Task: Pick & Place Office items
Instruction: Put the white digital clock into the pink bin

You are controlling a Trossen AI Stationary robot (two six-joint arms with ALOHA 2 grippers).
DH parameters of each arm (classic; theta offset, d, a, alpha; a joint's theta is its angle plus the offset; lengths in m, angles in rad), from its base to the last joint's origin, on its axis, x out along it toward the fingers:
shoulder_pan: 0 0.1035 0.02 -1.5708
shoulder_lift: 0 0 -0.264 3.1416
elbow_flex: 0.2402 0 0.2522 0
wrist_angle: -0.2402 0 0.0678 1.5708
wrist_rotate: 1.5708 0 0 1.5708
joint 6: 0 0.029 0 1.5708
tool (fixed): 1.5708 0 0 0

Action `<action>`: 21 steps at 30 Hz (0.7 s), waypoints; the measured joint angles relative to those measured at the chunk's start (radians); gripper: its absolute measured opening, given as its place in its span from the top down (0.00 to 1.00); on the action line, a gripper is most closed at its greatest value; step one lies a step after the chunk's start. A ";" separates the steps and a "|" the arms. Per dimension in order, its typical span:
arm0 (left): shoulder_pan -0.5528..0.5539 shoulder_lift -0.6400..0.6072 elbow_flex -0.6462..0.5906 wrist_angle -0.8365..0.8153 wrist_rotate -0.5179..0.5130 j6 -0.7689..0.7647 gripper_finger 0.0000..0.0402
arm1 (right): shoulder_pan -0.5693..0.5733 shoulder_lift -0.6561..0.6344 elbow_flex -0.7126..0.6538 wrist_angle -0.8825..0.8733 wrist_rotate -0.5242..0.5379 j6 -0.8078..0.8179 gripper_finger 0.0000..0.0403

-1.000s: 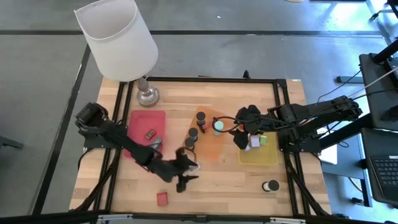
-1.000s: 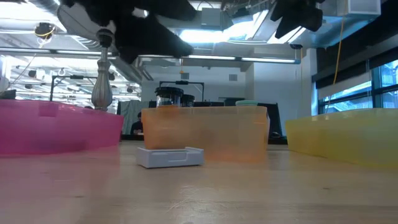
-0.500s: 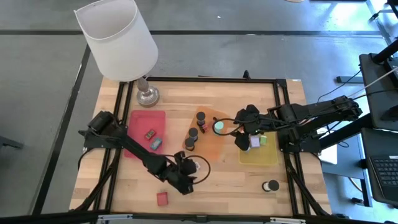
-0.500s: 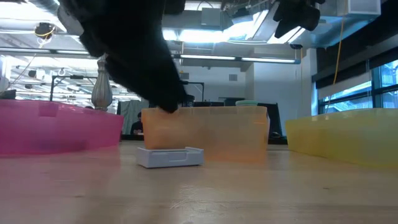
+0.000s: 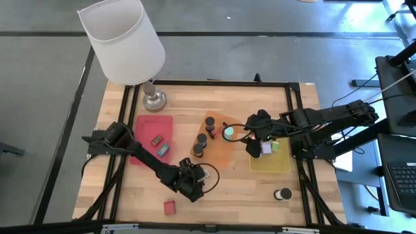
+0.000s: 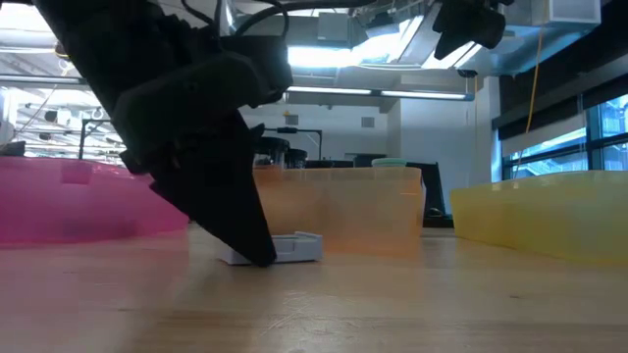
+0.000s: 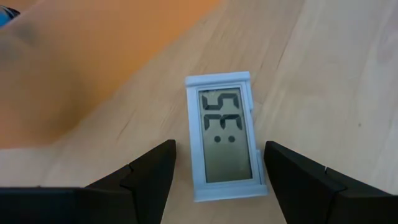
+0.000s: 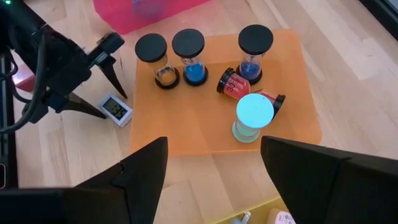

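Small white clock (image 6: 294, 247): left arm (image 6: 186, 137) is covering its left part in the low view. Pink tray (image 6: 59, 201): arm is hiding its right end. Yellow tray (image 6: 549, 216): frame edge is cutting off its right side. Room behind: blurring, details unreadable.

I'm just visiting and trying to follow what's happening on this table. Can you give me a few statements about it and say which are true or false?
1. The left pincer is open around a small digital clock. True.
2. The clock lies inside the orange tray. False: on bare wood beside it.
3. The teal-topped item stands in the orange tray. True.
4. The right pincer grips a red block. False: it is open and holds nothing.
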 joint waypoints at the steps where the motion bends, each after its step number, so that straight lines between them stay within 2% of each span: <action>1: 0.000 0.004 0.001 -0.001 0.002 0.000 0.39 | 0.000 0.000 0.000 0.000 0.000 0.000 0.35; 7: 0.000 0.009 0.002 -0.002 0.023 -0.009 0.43 | 0.000 0.000 0.000 0.000 0.000 0.000 0.35; 14: 0.001 0.010 0.019 -0.011 0.039 -0.007 0.62 | 0.000 0.000 0.000 0.000 0.000 0.000 0.35; 21: 0.000 -0.035 0.076 -0.061 0.060 0.113 0.63 | 0.000 0.000 0.000 0.000 0.000 0.000 0.35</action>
